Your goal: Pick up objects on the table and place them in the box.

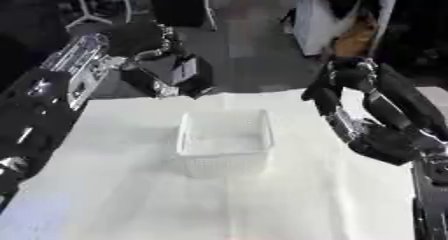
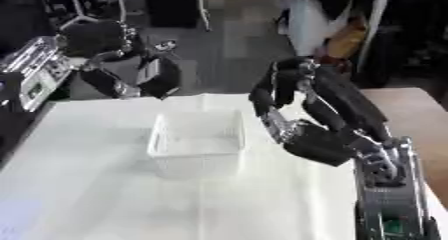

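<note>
Flanking box (image 1: pixel 226 143): both raised hands (image 1: pixel 171 69)

A white, see-through box (image 1: pixel 225 143) with a faint mesh pattern on its walls stands upright and open-topped near the middle of the white table (image 1: pixel 105 194). It is roughly square, its rim slightly wider than its base, and nothing can be made out inside. It sits below and just right of the left robot hand (image 1: pixel 171 71), which is raised over the table's far edge, and left of the right robot hand (image 1: pixel 350 111), apart from both.
</note>
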### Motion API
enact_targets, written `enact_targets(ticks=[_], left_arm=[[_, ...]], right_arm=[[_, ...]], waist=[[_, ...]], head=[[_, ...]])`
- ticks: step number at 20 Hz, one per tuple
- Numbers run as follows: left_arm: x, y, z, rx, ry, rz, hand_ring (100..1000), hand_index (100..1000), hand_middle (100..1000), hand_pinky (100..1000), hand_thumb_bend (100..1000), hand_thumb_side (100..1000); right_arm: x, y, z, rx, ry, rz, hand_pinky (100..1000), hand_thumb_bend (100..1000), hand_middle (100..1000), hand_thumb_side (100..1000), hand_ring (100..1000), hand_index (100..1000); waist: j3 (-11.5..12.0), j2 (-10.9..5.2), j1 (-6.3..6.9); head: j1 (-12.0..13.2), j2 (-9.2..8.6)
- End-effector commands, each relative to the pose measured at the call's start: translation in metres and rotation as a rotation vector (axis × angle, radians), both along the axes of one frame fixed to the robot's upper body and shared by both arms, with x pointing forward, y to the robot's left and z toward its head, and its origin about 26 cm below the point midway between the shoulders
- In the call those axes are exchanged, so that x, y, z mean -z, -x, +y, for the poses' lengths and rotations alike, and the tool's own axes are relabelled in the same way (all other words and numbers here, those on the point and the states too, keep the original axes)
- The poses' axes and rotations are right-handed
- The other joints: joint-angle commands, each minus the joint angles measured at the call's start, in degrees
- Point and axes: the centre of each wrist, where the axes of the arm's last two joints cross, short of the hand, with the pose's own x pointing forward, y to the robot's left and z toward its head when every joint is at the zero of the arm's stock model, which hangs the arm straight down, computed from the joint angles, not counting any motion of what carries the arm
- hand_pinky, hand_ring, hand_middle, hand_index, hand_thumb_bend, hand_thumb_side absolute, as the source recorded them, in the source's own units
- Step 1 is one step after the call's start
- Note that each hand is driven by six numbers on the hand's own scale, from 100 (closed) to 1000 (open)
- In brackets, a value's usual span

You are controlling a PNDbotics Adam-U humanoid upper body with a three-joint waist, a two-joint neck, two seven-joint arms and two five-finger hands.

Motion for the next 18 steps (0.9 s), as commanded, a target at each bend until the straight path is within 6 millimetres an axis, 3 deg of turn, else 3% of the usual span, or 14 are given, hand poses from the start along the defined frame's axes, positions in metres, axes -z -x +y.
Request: enact_targets(ticks=[1, 9, 11, 12, 13, 14, 15, 16, 17, 18], left_arm=[[-0.009, -0.005, -0.002, 0.009, -0.010, -0.025, 132, 353, 135, 122, 124, 846], [0.007, -0.012, 0.005, -0.016, -0.037, -0.006, 164, 365, 161, 172, 113, 844], [0.010, -0.014, 0.009, -0.053, -0.062, 0.000, 340, 488, 362, 371, 100, 823], [0.012, -0.014, 0.010, -0.073, -0.078, 0.003, 532, 675, 582, 592, 119, 939], [0.014, -0.015, 0.013, -0.110, -0.115, 0.016, 340, 488, 362, 371, 100, 823], [0.015, -0.016, 0.012, -0.125, -0.132, 0.018, 532, 675, 582, 592, 119, 939], [0.016, -0.016, 0.013, -0.145, -0.154, 0.025, 598, 720, 654, 657, 150, 958], [0.018, -0.016, 0.014, -0.165, -0.178, 0.034, 865, 864, 882, 944, 235, 1000], [0.020, -0.016, 0.015, -0.188, -0.208, 0.043, 917, 886, 927, 1000, 242, 1000], [0.020, -0.017, 0.015, -0.199, -0.223, 0.046, 954, 900, 956, 1000, 244, 1000]], right_arm=[[-0.010, 0.006, 0.006, -0.032, -0.017, -0.033, 388, 100, 486, 1000, 408, 623], [-0.016, 0.016, 0.015, -0.068, -0.077, -0.050, 383, 100, 485, 1000, 403, 628], [-0.016, 0.016, 0.017, -0.076, -0.086, -0.051, 381, 100, 485, 1000, 401, 629], [-0.016, 0.016, 0.017, -0.077, -0.089, -0.052, 381, 100, 485, 1000, 401, 630], [-0.016, 0.017, 0.018, -0.079, -0.091, -0.052, 381, 100, 485, 1000, 401, 629], [-0.015, 0.017, 0.018, -0.079, -0.093, -0.052, 381, 100, 485, 1000, 401, 630], [-0.015, 0.017, 0.018, -0.080, -0.094, -0.052, 381, 100, 484, 1000, 401, 630], [-0.015, 0.017, 0.018, -0.078, -0.096, -0.051, 377, 100, 481, 1000, 398, 632], [-0.015, 0.016, 0.016, -0.067, -0.102, -0.047, 377, 100, 481, 1000, 398, 633], [-0.015, 0.016, 0.016, -0.065, -0.105, -0.046, 377, 100, 481, 1000, 398, 633]], waist=[[-0.63, -0.32, 0.03], [-3.95, 0.57, 0.58], [-4.41, 0.68, 0.73], [-4.54, 0.71, 0.77], [-4.67, 0.73, 0.82], [-4.72, 0.74, 0.83], [-4.77, 0.75, 0.85], [-4.79, 0.74, 0.87], [-4.75, 0.71, 0.89], [-4.73, 0.71, 0.89]], head=[[1.71, -0.94], [4.71, -1.70], [4.87, -1.56], [4.89, -1.51], [4.95, -1.43], [4.95, -1.40], [4.98, -1.36], [4.98, -1.33], [4.92, -1.31], [4.88, -1.30]])
